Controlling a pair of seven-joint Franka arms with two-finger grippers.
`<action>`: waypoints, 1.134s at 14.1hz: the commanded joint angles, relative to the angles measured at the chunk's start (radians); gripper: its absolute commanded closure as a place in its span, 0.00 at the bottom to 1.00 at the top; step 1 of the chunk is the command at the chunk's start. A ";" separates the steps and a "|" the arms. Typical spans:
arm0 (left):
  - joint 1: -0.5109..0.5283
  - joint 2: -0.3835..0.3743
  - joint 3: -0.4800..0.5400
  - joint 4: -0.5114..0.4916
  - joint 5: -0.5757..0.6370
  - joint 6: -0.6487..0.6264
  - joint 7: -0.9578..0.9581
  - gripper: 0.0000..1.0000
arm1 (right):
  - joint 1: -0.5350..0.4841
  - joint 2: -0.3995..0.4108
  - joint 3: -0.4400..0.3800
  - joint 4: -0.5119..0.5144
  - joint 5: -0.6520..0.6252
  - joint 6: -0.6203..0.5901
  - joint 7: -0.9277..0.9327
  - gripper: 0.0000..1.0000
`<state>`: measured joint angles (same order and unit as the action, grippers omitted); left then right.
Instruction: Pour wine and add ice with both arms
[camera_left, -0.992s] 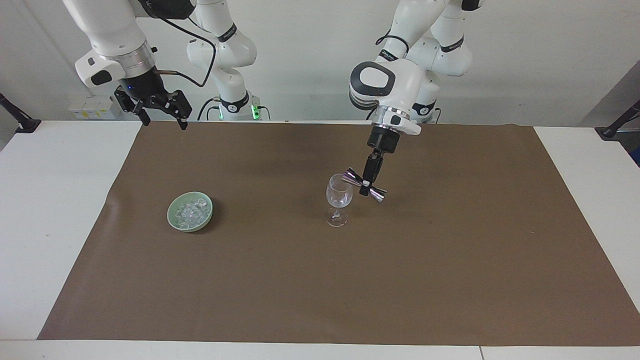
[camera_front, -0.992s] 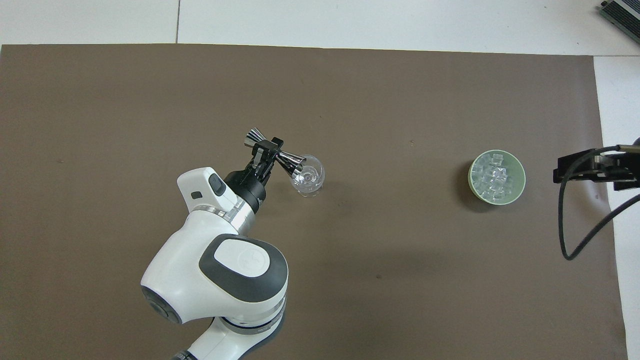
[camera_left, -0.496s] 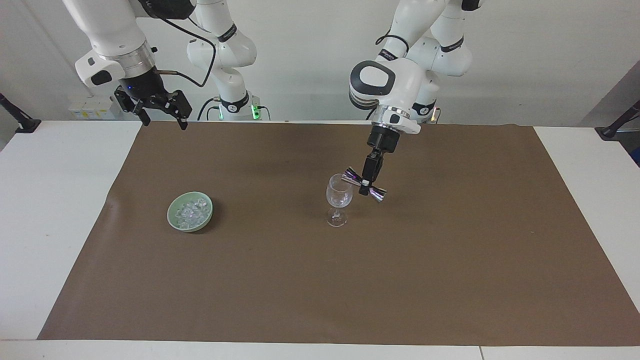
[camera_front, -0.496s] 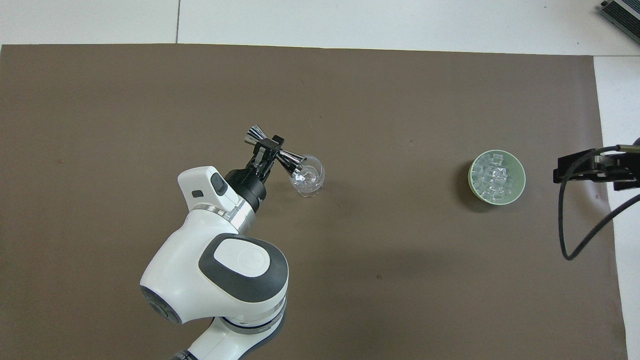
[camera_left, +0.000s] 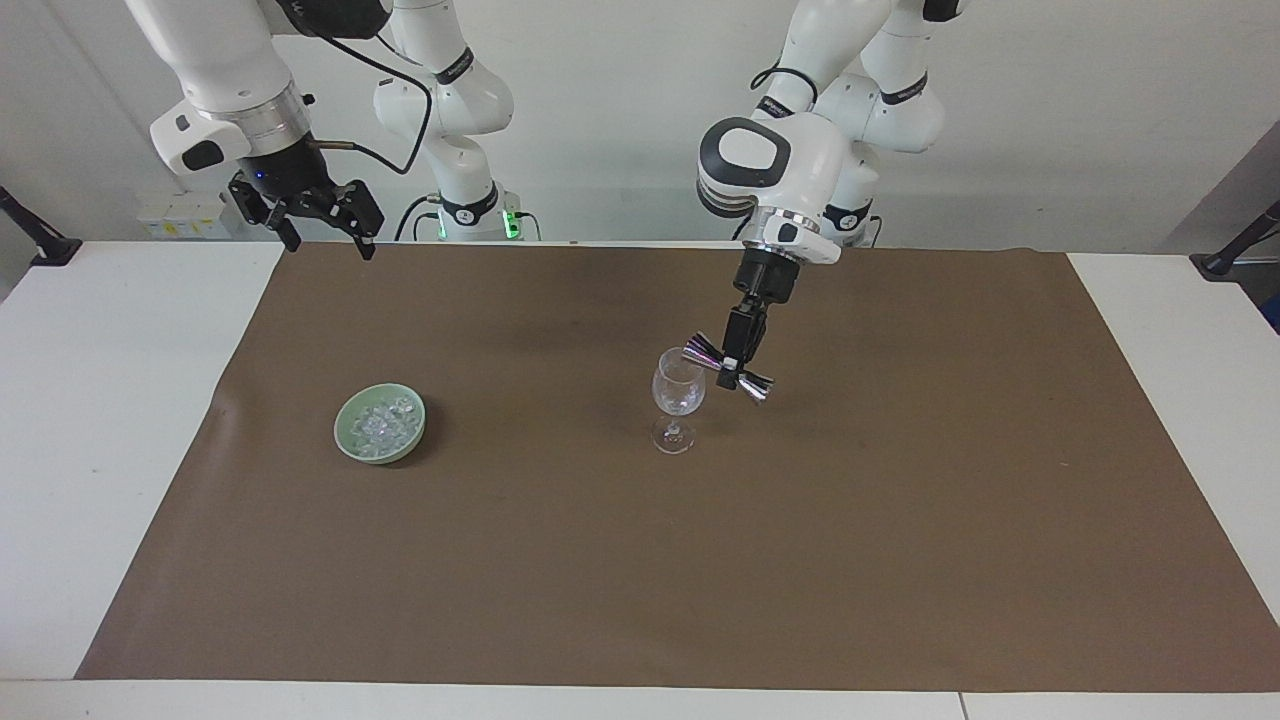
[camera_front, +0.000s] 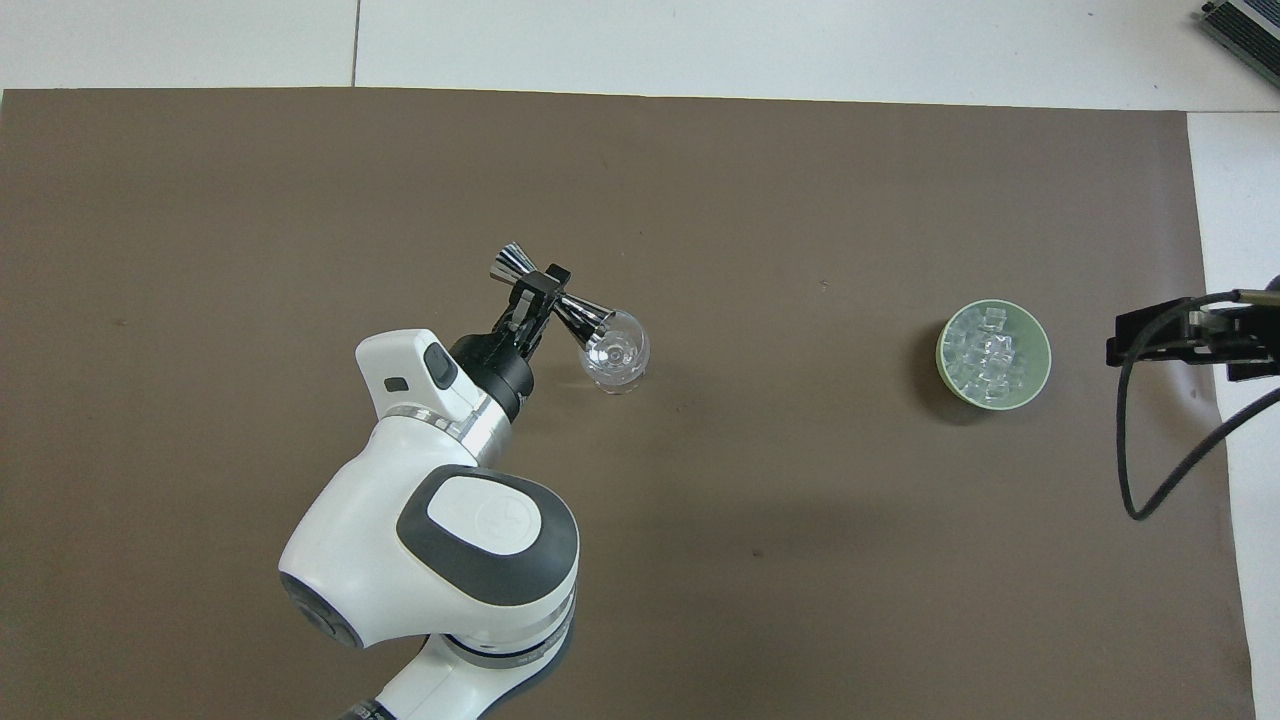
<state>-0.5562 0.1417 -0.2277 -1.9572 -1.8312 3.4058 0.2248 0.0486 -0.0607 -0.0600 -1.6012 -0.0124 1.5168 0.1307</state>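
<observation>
While the left tool (camera_left: 735, 362) grips a shiny jigger (camera_left: 728, 367) at its waist, the facing view shows the jigger tipped with one end over the rim of the stemmed glass (camera_left: 678, 400) standing on the brown mat (camera_left: 900, 500). Toward the right arm's end, ice (camera_left: 382, 423) fills a pale green bowl (camera_left: 346, 441). The right tool (camera_left: 322, 226) waits spread open, holding nothing, above the counter (camera_left: 100, 400) edge.

From overhead, the left tool (camera_front: 534, 298) pinches the jigger (camera_front: 552, 299) beside the glass (camera_front: 616, 352); the ice (camera_front: 992, 355) sits well apart.
</observation>
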 joint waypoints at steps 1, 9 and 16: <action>-0.018 0.012 0.004 0.018 0.009 0.026 0.007 1.00 | -0.001 -0.025 0.002 -0.028 0.015 0.000 0.012 0.00; 0.010 -0.004 0.001 0.007 -0.029 -0.019 -0.015 1.00 | -0.004 -0.025 0.003 -0.031 0.018 0.009 0.009 0.00; 0.189 -0.102 -0.004 -0.086 -0.152 -0.223 -0.025 1.00 | -0.001 -0.027 0.002 -0.055 0.018 0.064 -0.045 0.00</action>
<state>-0.4233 0.1121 -0.2255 -1.9738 -1.9479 3.2585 0.2016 0.0503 -0.0608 -0.0582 -1.6061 -0.0123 1.5344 0.1116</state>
